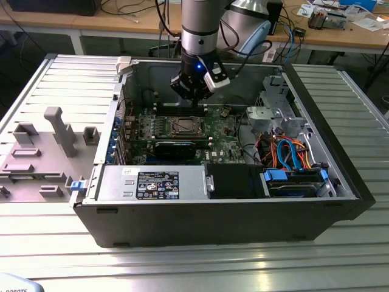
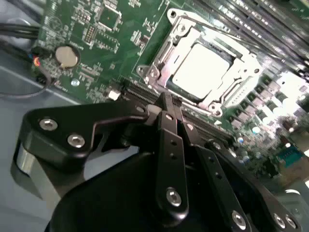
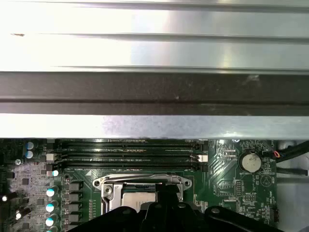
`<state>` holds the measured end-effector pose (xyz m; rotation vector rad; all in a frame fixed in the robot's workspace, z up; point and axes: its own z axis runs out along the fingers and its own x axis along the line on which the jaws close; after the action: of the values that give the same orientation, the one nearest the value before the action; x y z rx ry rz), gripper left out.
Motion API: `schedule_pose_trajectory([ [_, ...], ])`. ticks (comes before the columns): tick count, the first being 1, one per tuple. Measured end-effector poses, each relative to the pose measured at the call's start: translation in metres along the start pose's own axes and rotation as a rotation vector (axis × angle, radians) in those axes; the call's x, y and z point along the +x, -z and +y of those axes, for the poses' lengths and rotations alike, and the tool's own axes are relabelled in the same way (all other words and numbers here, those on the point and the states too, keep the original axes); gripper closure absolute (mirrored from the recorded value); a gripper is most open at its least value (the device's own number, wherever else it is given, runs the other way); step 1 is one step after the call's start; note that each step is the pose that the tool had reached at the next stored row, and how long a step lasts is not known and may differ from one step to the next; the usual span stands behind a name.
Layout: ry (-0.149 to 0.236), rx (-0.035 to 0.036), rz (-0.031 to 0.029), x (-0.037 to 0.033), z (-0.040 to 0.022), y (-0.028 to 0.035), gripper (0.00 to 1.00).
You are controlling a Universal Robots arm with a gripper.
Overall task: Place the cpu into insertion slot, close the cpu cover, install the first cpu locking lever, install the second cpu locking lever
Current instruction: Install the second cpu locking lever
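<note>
The gripper (image 1: 193, 96) hangs inside the open computer case (image 1: 316, 201), just at 12 o'clock of the insertion slot (image 1: 182, 126). Its fingers (image 2: 169, 145) are pressed together, holding nothing. The cpu (image 2: 203, 67) sits in the slot, the cpu cover (image 2: 166, 65) framing it.

Lab/workshop: open PC case (image 1: 243, 207) on metal bench (image 1: 55, 243), cluttered desks (image 1: 340, 30) behind.
</note>
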<state>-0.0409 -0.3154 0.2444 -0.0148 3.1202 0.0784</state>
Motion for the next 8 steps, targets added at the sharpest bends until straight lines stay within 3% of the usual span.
schedule_pose_trajectory([
  [3,0.0,0.0097,0.0,0.0,-0.0012,0.0015,0.89],
  [8,0.0,0.0116,0.0001,0.0001,-0.0096,0.0018,0.89],
])
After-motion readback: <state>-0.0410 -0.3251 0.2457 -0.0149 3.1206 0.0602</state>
